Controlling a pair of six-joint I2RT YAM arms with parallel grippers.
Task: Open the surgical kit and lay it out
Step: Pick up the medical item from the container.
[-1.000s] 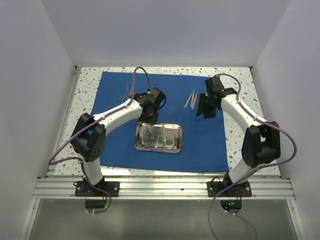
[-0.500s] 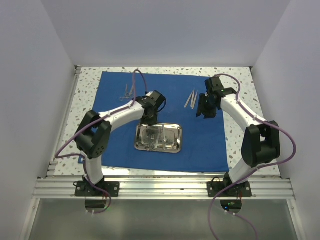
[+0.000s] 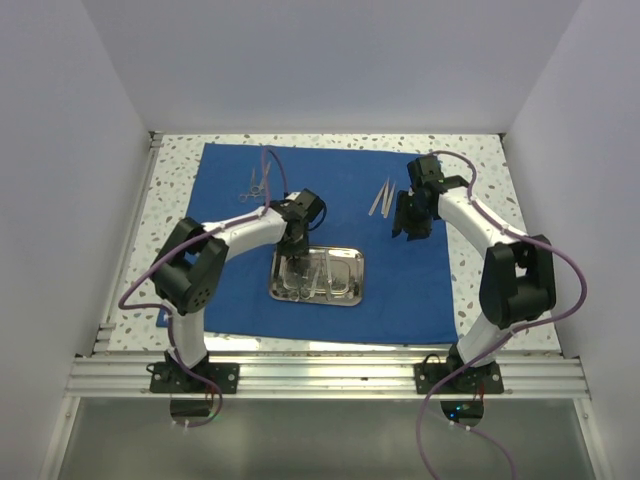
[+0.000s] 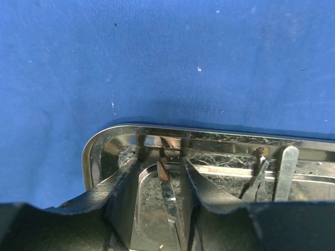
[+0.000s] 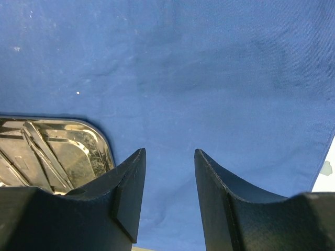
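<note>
Left wrist view told the story: the left pincer (image 4: 158, 166) was down inside the left end of the tray (image 4: 93, 151). Its jaws stood apart on either side of a thin steel tool (image 4: 168, 196), with nothing pinched yet as far as I could see. That tool ran lengthwise between the jaws, so closing would squeeze across its thin side. The tray sat on the blue cloth (image 4: 157, 63) toward the bench's near edge. The right pincer (image 5: 168, 175) hung gaping and empty over bare cloth beyond the tray's right end, so the left arm was clearly nearer.
</note>
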